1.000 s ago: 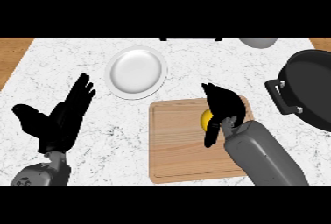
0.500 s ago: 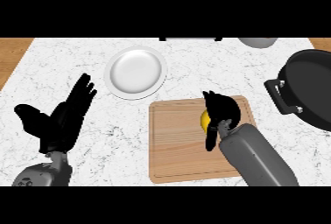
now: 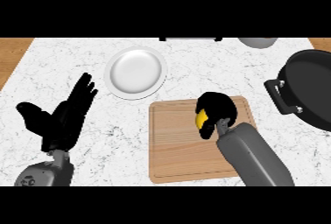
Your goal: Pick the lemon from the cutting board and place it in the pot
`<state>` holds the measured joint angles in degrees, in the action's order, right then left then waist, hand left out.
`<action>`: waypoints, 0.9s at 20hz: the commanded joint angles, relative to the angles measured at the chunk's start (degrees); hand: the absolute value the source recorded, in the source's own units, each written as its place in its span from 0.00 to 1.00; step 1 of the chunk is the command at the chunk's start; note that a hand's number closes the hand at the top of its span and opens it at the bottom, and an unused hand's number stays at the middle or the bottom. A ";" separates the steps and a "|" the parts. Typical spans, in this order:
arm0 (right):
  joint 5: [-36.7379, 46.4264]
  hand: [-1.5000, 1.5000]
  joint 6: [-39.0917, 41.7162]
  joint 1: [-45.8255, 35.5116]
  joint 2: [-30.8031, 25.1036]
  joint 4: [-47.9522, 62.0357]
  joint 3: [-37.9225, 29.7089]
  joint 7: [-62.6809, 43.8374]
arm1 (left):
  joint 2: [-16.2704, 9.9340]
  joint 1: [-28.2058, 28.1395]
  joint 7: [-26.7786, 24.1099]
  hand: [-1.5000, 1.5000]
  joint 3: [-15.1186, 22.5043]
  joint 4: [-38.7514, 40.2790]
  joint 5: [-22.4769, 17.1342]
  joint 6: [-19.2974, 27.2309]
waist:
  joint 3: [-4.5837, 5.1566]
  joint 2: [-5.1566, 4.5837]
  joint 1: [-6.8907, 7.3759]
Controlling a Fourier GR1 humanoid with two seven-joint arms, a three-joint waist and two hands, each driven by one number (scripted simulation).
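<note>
The robot's black right hand (image 3: 216, 111) is curled over the small yellow lemon (image 3: 202, 118), and only a slice of yellow shows at the hand's left side, so I judge that the fingers are closed around the fruit. The lemon is on the upper right part of the pale wooden cutting board (image 3: 181, 148), and I cannot tell if it rests on the wood or is already a little above it. The step in hand looks like the grasp itself, with the lifting not yet done. The next move calls for raising the lemon and carrying it to the right, over the side handle, into the large black pot (image 3: 310, 87). This pot is cut off by the right edge of the view, so its full opening cannot be seen. The grey forearm hides the lower right part of the board. The black left hand (image 3: 61, 120) rests open on the marble counter (image 3: 97, 153) at the left, fingers up. A white round plate (image 3: 135, 72) lies above the board.
</note>
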<state>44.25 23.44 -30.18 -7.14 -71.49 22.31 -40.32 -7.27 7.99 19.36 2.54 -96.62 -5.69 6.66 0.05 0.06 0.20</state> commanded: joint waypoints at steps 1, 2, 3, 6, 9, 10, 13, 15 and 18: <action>3.47 1.00 -5.41 -3.86 2.75 9.71 -1.50 6.13 | -0.03 -1.82 -1.60 0.50 0.29 -0.57 0.87 -1.25 | -0.05 -0.17 0.38; 4.07 1.00 -3.40 1.67 0.23 2.76 -0.27 6.73 | 0.69 -1.53 2.34 0.50 1.15 -4.03 1.51 0.13 | -0.05 -0.04 0.02; 3.79 1.00 -1.68 -2.06 1.37 5.17 -3.03 6.55 | 0.61 -0.04 1.13 0.50 -0.06 -2.05 1.94 0.14 | -0.05 -0.07 0.04; 1.71 1.00 0.20 7.16 -5.71 -8.66 -4.05 6.54 | 0.80 -1.53 -3.37 0.50 -0.72 1.60 1.68 -0.83 | -0.03 0.09 -0.91; -3.46 1.00 -1.60 13.02 -22.31 -6.17 -14.78 20.35 | 0.19 -3.71 -2.32 0.50 -2.71 -0.59 0.40 0.17 | -0.19 0.27 -4.78; -4.75 1.00 -2.33 13.84 -25.85 -5.90 -18.56 22.53 | -0.39 -4.67 -1.56 0.50 -2.95 -2.28 0.50 0.31 | -0.29 0.65 -5.26; -8.89 1.00 -3.07 19.33 -34.19 -2.01 -26.00 33.36 | 0.19 -5.25 -2.17 0.50 -2.71 -1.50 0.80 0.58 | -0.39 0.17 -6.29; -10.36 1.00 -4.02 20.91 -40.57 1.94 -31.79 39.77 | -0.25 -5.51 -1.43 0.50 -2.96 -2.99 -0.26 -0.24 | -0.39 0.19 -4.81; -10.71 1.00 -9.47 22.82 -46.59 6.59 -39.23 46.89 | -0.89 -5.04 -2.38 0.50 -3.25 -1.15 -0.72 -1.66 | -0.22 0.02 -3.29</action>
<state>35.70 17.78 -10.76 -44.95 -69.40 -7.94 -3.06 -7.35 3.36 17.55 -0.03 -98.41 -5.36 6.51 -0.25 0.19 -4.03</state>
